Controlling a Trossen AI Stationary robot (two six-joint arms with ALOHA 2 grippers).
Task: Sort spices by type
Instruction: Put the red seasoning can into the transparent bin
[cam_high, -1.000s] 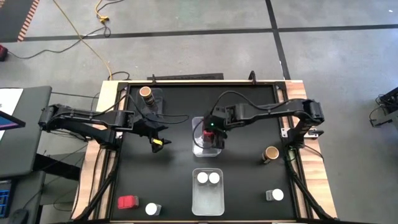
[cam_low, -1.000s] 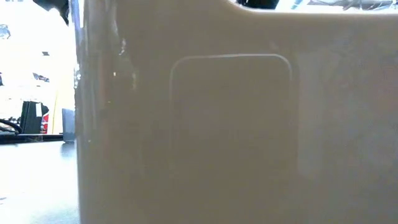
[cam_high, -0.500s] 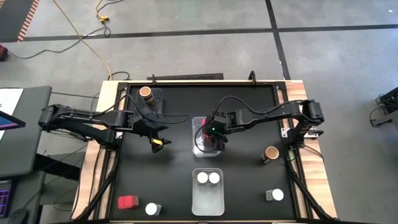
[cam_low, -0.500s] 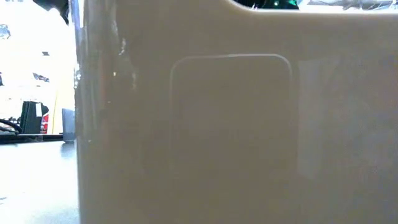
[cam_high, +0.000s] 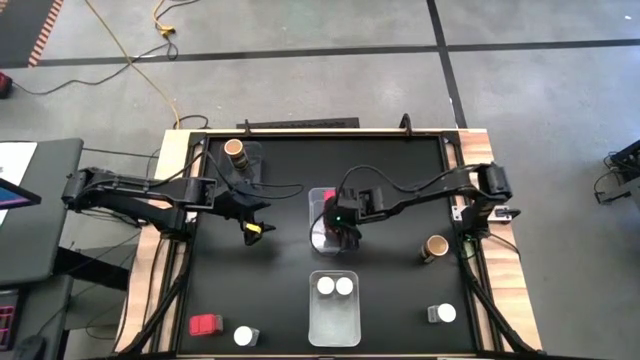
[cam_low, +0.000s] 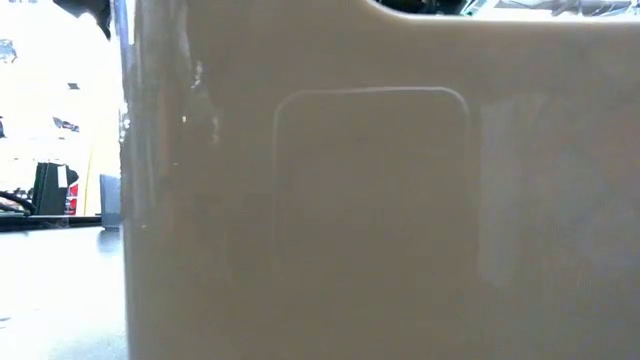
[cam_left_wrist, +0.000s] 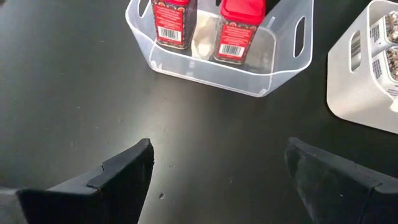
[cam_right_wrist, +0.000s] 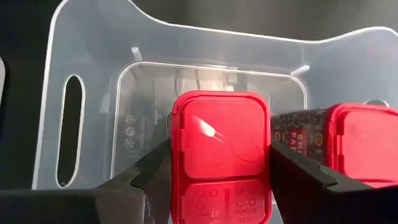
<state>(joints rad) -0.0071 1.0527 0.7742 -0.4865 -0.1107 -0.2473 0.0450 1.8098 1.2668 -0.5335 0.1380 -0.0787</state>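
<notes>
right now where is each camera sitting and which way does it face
High view: above the table, looking straight down; both dark arms show, the right tool over the clear rectangular plastic tub.
Low view: at table height, facing level; a pale translucent tub wall blocks it, no arm visible.
Left wrist view: looks past its open fingers at that tub with two red-lidded boxy spice containers.
Right wrist view: looks down into the tub, fingers clamped on a red lid.
Both wrist views share the tub.
</notes>
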